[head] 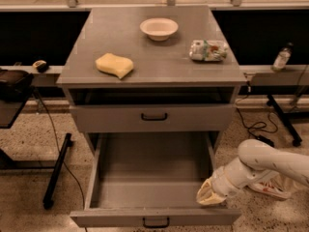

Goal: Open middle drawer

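Right edge cuts off the arm (273,163), gripper (208,195) at the middle drawer's (120,217) near right corner, red-and-white object (273,190) half hidden behind arm, packet (207,50) label unreadable.

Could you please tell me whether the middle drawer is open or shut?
Open: the middle drawer is pulled far out, its bare inside visible, with the gripper at its front right corner.
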Robot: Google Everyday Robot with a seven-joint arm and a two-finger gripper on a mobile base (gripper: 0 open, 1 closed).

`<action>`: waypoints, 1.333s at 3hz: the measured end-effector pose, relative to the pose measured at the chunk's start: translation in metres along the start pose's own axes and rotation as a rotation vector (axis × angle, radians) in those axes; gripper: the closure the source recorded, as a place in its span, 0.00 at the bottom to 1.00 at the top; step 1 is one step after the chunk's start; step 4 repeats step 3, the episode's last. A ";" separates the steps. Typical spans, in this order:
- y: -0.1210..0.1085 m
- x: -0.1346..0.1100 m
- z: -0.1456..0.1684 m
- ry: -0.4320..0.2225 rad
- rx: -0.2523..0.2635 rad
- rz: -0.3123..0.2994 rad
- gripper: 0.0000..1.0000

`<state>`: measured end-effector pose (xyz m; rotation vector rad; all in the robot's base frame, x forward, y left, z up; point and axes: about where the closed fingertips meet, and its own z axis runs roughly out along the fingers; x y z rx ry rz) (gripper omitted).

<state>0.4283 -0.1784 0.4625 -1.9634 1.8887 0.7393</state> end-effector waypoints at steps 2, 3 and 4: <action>-0.005 -0.001 -0.056 -0.023 0.202 -0.038 0.85; -0.005 -0.001 -0.056 -0.023 0.201 -0.038 0.62; -0.005 -0.001 -0.056 -0.023 0.201 -0.038 0.62</action>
